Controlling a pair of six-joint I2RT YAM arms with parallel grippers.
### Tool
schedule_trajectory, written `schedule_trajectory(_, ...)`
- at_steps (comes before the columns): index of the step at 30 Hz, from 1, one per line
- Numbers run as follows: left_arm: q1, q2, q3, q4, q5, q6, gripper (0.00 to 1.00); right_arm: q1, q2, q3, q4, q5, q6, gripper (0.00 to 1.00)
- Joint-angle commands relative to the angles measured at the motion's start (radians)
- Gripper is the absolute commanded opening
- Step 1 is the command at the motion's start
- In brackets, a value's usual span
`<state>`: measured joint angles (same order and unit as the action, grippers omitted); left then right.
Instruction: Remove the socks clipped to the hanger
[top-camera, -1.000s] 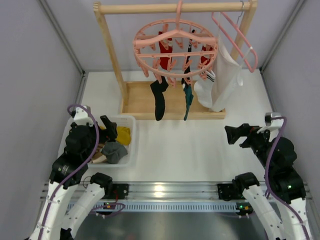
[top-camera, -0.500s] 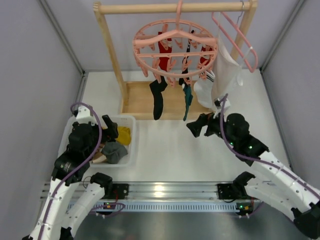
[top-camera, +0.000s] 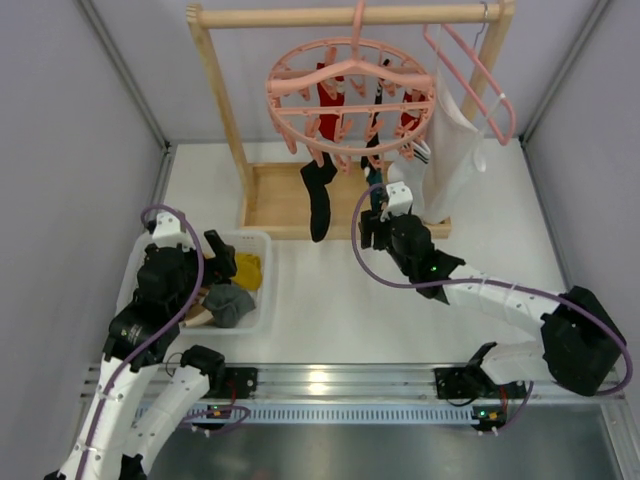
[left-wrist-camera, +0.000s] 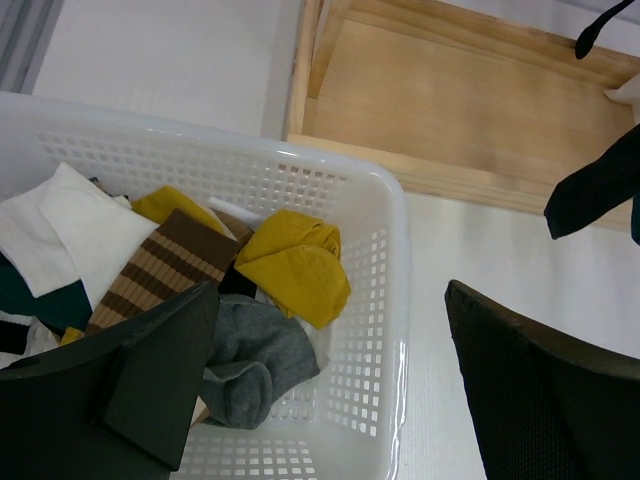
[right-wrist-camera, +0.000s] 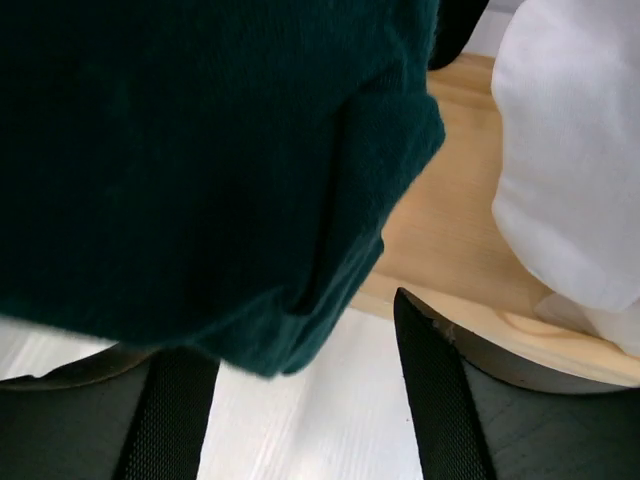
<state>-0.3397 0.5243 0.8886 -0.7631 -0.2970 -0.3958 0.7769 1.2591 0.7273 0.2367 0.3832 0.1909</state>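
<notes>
The salmon-pink ring hanger (top-camera: 350, 90) hangs from the wooden rail with socks clipped to it. A black sock (top-camera: 318, 200) and a dark teal sock (top-camera: 377, 190) dangle lowest, and red socks (top-camera: 329, 95) sit higher up. My right gripper (top-camera: 368, 224) reaches the teal sock's lower end. In the right wrist view the teal sock (right-wrist-camera: 180, 150) fills the upper left, and its tip hangs just above the gap of my right gripper (right-wrist-camera: 300, 400), whose jaws stand apart. My left gripper (top-camera: 215, 255) hovers open over the white basket (left-wrist-camera: 395, 250) with nothing between its fingers (left-wrist-camera: 160, 390).
The basket holds loose socks, among them a yellow one (left-wrist-camera: 295, 265) and a grey one (left-wrist-camera: 255, 360). A white cloth bag (top-camera: 450, 150) and a plain pink clothes hanger (top-camera: 480, 75) hang right of the ring. The wooden rack base (top-camera: 280, 205) lies under the socks.
My right arm has swung from the table's right side across to the teal sock, and its jaws have narrowed a little. The left arm has stayed over the basket.
</notes>
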Motion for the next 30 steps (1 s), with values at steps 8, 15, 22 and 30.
schedule_trajectory(8, -0.001, 0.015, 0.036, 0.041, 0.009, -0.015, 0.98, 0.016, 0.103, -0.072, 0.475, 0.094, -0.093, 0.12)
schedule_trajectory(15, -0.002, 0.203, 0.244, 0.082, 0.24, -0.129, 0.98, 0.116, 0.043, -0.077, 0.428, 0.157, -0.094, 0.0)
schedule_trajectory(22, -0.2, 0.382, 0.522, 0.105, 0.114, -0.184, 0.98, 0.26, 0.019, -0.051, 0.349, 0.282, -0.024, 0.0)
schedule_trajectory(30, -0.802, 0.712, 0.872, 0.096, -0.477, -0.013, 0.98, 0.384, 0.037, -0.038, 0.348, 0.353, 0.016, 0.0)
